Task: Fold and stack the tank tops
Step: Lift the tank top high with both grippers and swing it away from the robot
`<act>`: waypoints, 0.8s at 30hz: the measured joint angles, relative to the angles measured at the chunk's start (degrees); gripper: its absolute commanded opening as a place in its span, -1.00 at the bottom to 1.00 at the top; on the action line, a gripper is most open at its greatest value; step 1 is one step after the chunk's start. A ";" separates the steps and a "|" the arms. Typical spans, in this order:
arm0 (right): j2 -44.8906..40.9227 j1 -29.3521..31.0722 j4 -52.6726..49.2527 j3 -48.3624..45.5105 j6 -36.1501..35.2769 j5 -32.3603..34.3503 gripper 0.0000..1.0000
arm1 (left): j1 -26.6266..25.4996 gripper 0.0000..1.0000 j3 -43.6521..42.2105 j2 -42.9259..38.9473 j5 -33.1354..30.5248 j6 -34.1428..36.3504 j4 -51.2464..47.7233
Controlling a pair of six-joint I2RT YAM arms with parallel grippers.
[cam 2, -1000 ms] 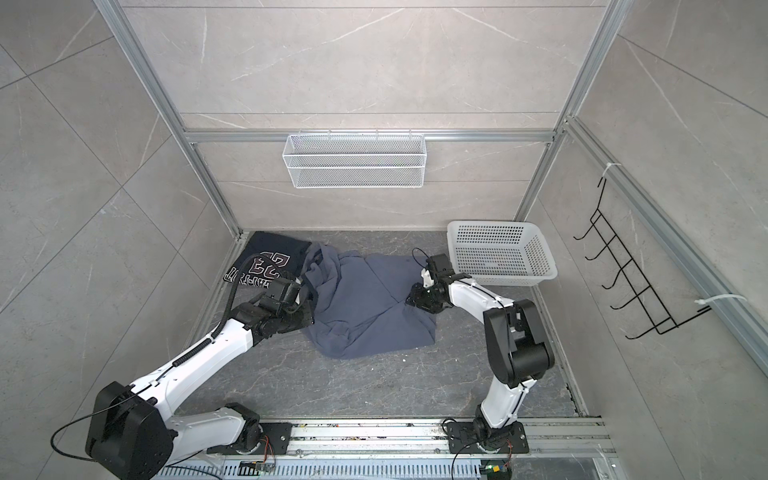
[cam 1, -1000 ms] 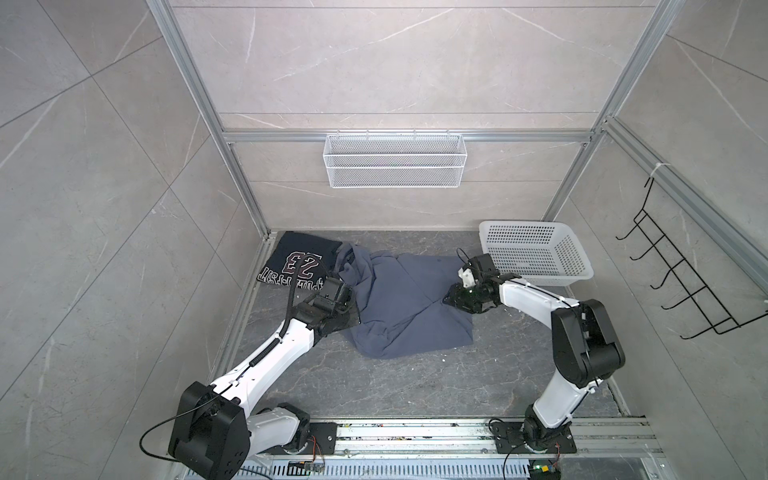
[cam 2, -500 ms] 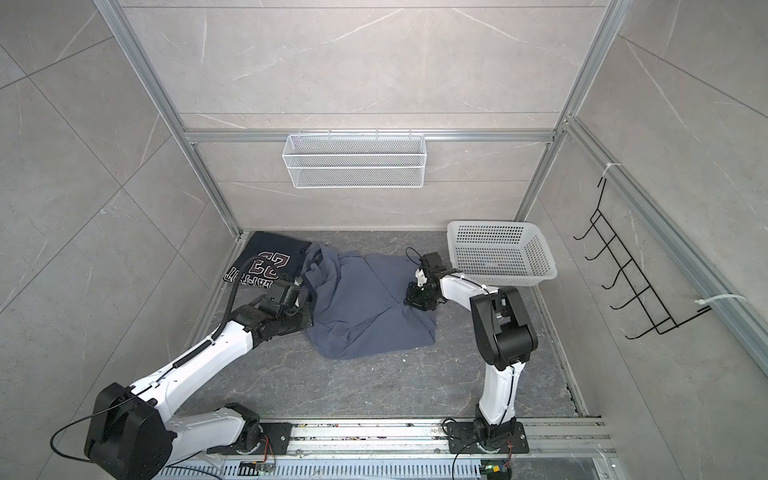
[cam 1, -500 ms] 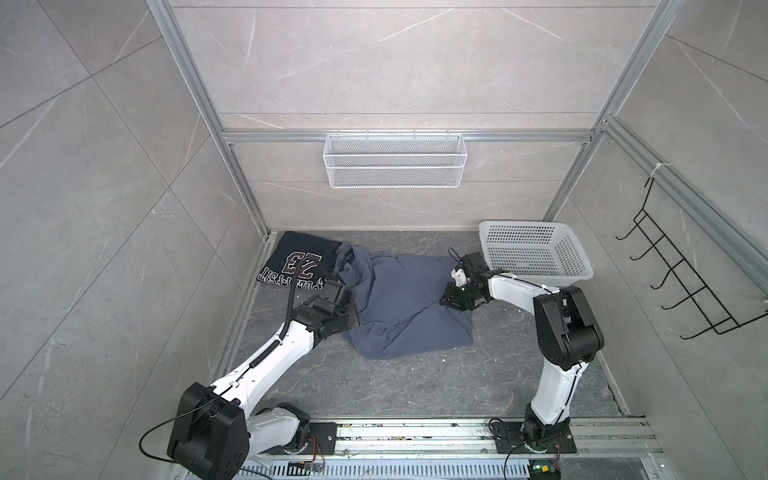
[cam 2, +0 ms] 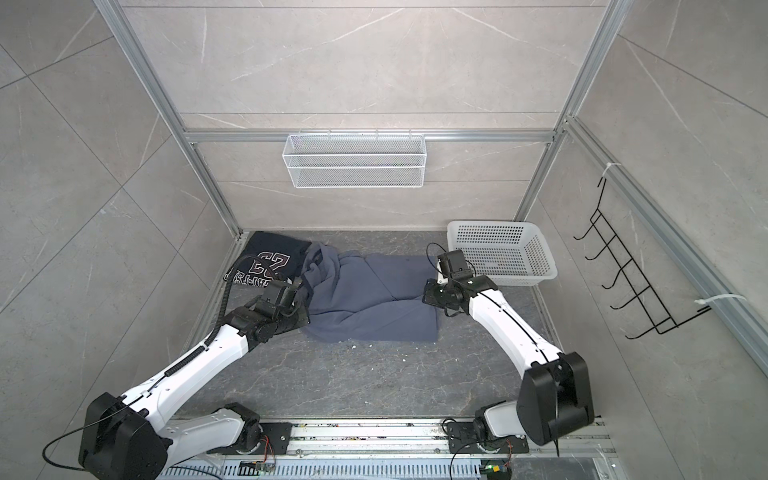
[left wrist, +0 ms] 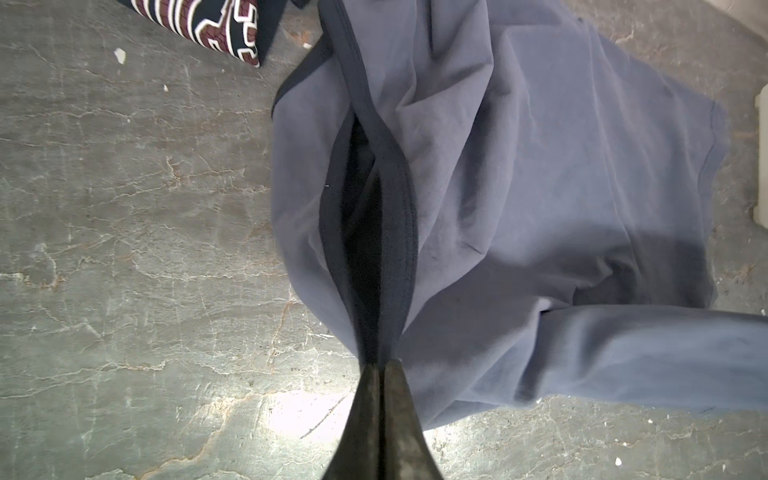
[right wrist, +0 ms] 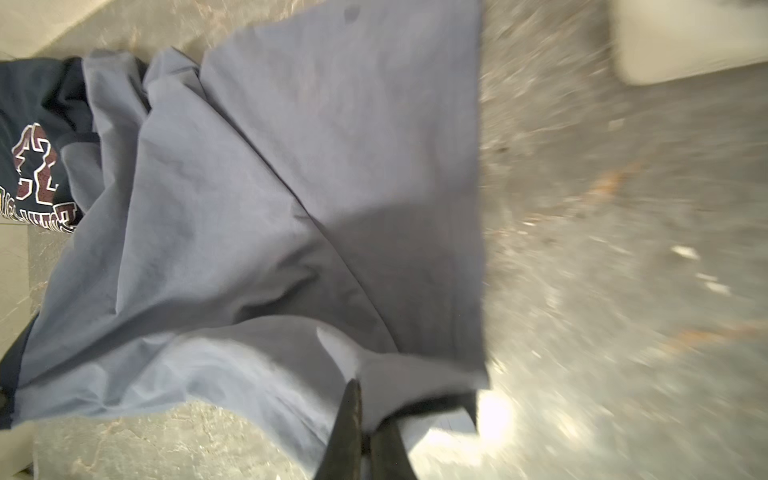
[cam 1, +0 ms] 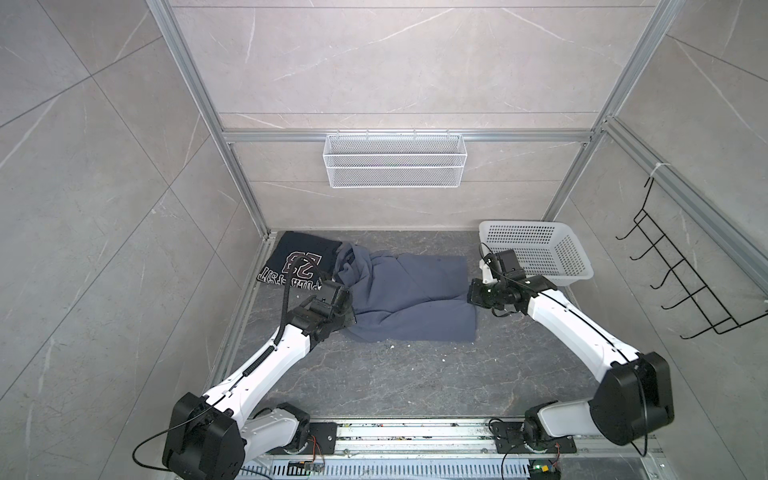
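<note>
The slate-blue tank top (cam 1: 415,299) (cam 2: 374,303) lies crumpled and partly folded in the middle of the floor. One of its ends overlaps the folded navy tank top (cam 1: 297,259) (cam 2: 266,255) with the "23" print at the back left. My left gripper (left wrist: 381,366) (cam 1: 348,311) is shut on the blue top's dark-trimmed edge (left wrist: 399,199). My right gripper (right wrist: 368,409) (cam 1: 471,293) is shut on the cloth at the opposite edge, and a corner of it curls over the fingers. In the right wrist view the blue top (right wrist: 291,187) spreads ahead toward the navy top (right wrist: 33,124).
A white perforated basket (cam 1: 582,276) (cam 2: 546,274) stands at the back right, just behind my right wrist. A wire basket (cam 1: 395,166) hangs on the back wall and a black hook rack (cam 1: 681,286) on the right wall. Metal rails (cam 1: 415,432) run along the front.
My right gripper has closed on the blue top's right edge, and the right arm has shifted its pose. The left gripper has kept its grip in the same place.
</note>
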 measured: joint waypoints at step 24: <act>-3.28 0.07 -19.91 58.45 -5.05 3.04 -0.92 | 6.84 -1.00 56.17 4.09 -4.79 11.08 -11.32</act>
